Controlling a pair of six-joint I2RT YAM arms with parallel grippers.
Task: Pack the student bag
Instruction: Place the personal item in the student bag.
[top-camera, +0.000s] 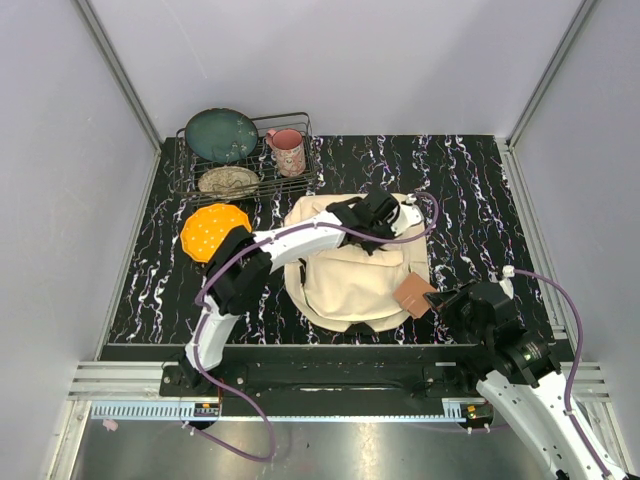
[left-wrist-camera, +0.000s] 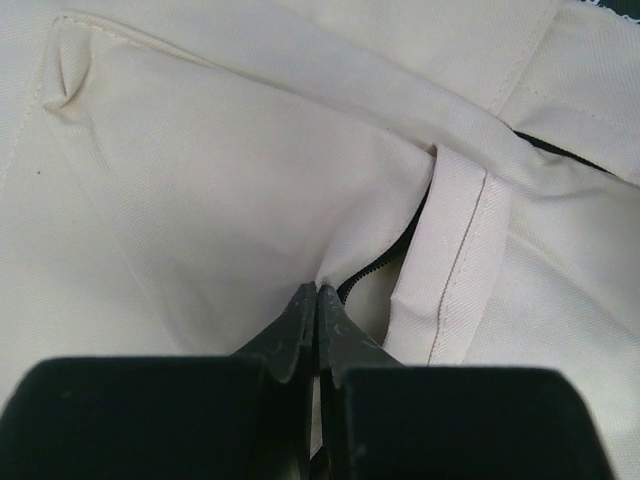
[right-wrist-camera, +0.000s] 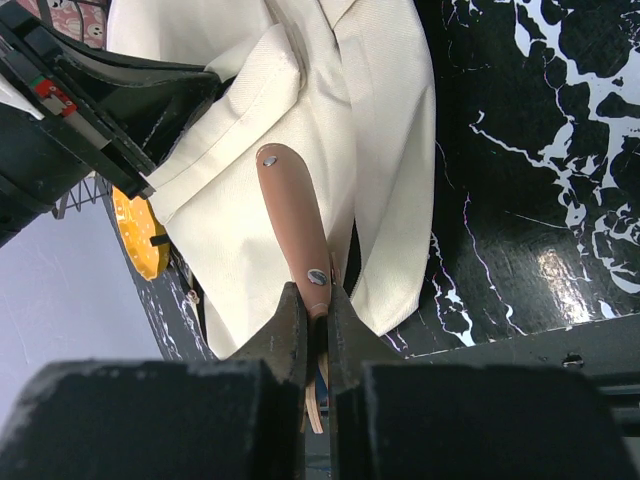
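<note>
The cream student bag (top-camera: 350, 285) lies in the middle of the black marbled table. My left gripper (top-camera: 376, 238) reaches over its far part. In the left wrist view this gripper (left-wrist-camera: 317, 290) is shut, pinching a fold of the bag's fabric (left-wrist-camera: 200, 180) beside a black zipper (left-wrist-camera: 375, 268). My right gripper (top-camera: 440, 300) is at the bag's near right edge, shut on a flat brown leather-like item (top-camera: 413, 294). Seen edge-on in the right wrist view, the brown item (right-wrist-camera: 293, 215) with two silver rivets sticks out of that gripper (right-wrist-camera: 308, 300) over the bag (right-wrist-camera: 390, 130).
A wire rack (top-camera: 305, 172) at the back left holds a teal plate (top-camera: 220, 135), a pink mug (top-camera: 289, 152) and a beige dish (top-camera: 229, 181). An orange perforated disc (top-camera: 213, 231) lies beside the left arm's elbow. Walls enclose the table on three sides.
</note>
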